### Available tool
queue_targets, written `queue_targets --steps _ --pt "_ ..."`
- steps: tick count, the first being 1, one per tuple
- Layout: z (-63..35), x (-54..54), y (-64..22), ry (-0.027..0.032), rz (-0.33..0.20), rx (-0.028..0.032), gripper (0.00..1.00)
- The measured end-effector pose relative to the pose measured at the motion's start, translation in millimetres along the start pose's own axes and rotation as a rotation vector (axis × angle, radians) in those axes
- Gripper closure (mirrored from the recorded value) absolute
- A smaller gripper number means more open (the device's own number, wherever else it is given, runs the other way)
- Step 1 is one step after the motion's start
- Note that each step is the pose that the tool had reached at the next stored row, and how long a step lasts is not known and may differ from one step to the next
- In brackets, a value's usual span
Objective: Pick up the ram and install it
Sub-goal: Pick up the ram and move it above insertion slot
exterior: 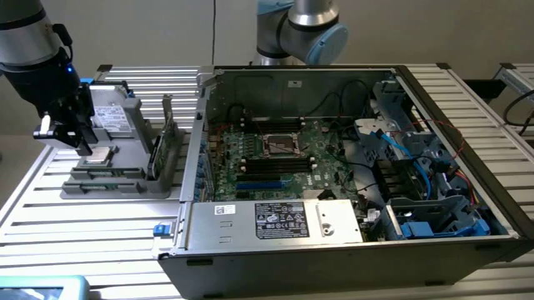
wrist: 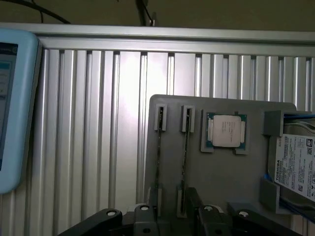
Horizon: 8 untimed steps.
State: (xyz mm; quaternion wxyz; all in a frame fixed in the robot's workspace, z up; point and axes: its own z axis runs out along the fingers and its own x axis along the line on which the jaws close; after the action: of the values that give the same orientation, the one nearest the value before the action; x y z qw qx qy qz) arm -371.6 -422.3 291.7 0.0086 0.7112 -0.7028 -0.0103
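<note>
On the slatted metal desk [exterior: 100,206], the open computer case [exterior: 334,262] is the biggest item. It lies just beside the gray holder [exterior: 117,186], on the holder's side toward the exterior view's right. Motherboard [exterior: 321,140] lies flat inside the case, well apart from the holder; its black memory slots [exterior: 271,164] look bare, though I cannot be sure. The holder carries the loose parts. Gripper [exterior: 71,139] hangs above the holder, clear of everything on it, jaws part open and grasping nothing. Hard drive [exterior: 112,115] fills the holder's far end in the exterior view. The ram [wrist: 185,157] sits on its long edge in a clip-ended slot at the holder's opposite end from the drive, with a second thin stick just beside it in a matching slot. Both are seated and untouched. Processor chip [exterior: 99,155] rests in its square pocket in the holder, between the ram slots and the drive, closest to the jaws in the exterior view. Judgement: the pick-up step is in hand, at approach only, with nothing lifted and nothing installed. Judgement: a grasp calls for setting the jaws astride one stick's thin edge, clear of its neighbour and the chip. The descent must be square, so the stick is not levered in its slot.
</note>
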Motion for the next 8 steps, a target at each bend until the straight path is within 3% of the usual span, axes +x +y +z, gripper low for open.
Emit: queue_targets --steps 8 --pt "8.2 5.9 1.6 -0.0013 0.0 0.0025 0.64"
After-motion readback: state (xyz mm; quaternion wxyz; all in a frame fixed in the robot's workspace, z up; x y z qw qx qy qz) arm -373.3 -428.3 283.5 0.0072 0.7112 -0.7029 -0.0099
